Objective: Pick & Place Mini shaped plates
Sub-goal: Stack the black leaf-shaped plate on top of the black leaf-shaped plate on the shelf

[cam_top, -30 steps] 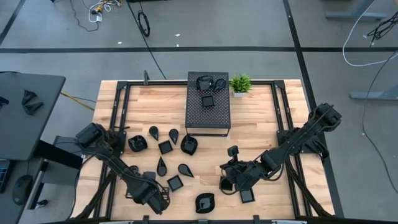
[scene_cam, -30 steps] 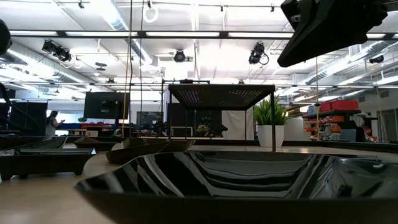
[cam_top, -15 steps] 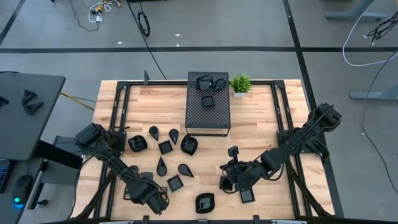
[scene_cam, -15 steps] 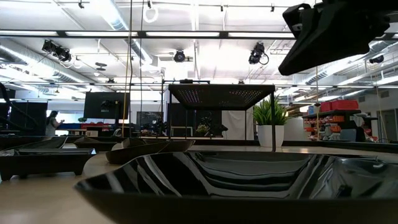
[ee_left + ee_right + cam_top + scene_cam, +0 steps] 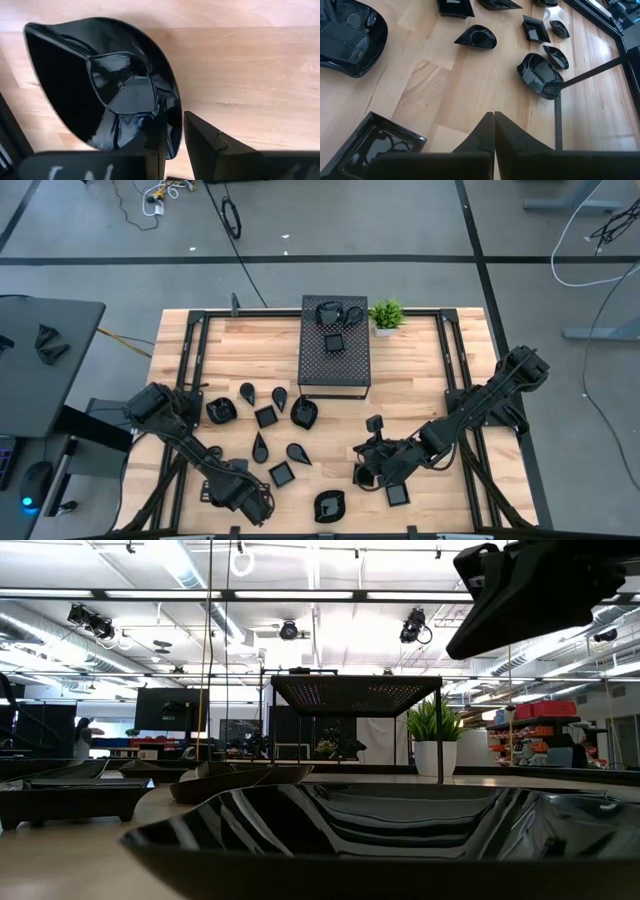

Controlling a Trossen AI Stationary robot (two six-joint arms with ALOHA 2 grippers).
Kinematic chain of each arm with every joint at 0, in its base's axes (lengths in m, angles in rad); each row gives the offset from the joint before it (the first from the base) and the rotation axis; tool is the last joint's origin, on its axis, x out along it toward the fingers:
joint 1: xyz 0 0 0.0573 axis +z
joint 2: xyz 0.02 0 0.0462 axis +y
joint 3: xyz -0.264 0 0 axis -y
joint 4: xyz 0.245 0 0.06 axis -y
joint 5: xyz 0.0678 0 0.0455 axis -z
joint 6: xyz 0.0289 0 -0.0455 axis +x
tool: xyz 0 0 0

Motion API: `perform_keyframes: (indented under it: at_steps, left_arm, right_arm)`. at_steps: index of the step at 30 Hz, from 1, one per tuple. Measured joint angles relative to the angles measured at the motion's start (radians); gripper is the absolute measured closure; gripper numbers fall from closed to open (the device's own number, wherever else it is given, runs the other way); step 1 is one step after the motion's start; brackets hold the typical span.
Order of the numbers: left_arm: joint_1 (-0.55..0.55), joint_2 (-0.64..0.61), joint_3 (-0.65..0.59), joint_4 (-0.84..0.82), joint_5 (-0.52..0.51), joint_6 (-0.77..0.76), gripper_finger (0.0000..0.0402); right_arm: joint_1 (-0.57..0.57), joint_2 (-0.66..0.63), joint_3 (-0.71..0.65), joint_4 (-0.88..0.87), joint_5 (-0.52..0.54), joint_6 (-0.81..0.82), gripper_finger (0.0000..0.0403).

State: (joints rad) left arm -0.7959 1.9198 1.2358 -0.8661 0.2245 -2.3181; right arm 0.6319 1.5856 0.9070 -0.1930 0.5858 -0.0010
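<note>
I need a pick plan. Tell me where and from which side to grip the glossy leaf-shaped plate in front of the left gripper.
Take the leaf-shaped plate by its thin raised rim, on the rounded edge nearest the left gripper. One finger should likely go inside the bowl, one outside. It lies flat on the wooden table, so only the upturned rim offers a pinch; avoid the pointed tip.

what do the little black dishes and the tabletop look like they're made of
Dishes: glossy black, mirror-sharp reflections of lights, so probably glazed ceramic or hard plastic; cannot tell which. Tabletop: pale wood planks with visible grain and seams, matte to satin finish.
</note>
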Motion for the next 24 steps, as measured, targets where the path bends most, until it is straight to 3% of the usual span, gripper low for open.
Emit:
perform_keyframes:
  at_steps: [10,13,18,24]
  left_arm:
    - [0.000,0.000,0.020,-0.034,0.001,0.026,0.0393]
    - [0.000,0.000,0.055,-0.092,-0.001,0.032,0.0395]
    - [0.000,0.000,0.158,-0.232,-0.027,0.107,0.0394]
    - [0.023,0.000,0.350,-0.463,-0.138,0.293,0.0395]
  right_arm:
    - [0.000,0.000,0.000,0.007,0.000,-0.008,0.0399]
    - [0.000,0.000,0.000,0.007,0.000,-0.008,0.0399]
    - [0.000,0.000,0.000,0.007,0.000,-0.008,0.0399]
    - [0.000,0.000,0.000,0.007,0.006,-0.011,0.0399]
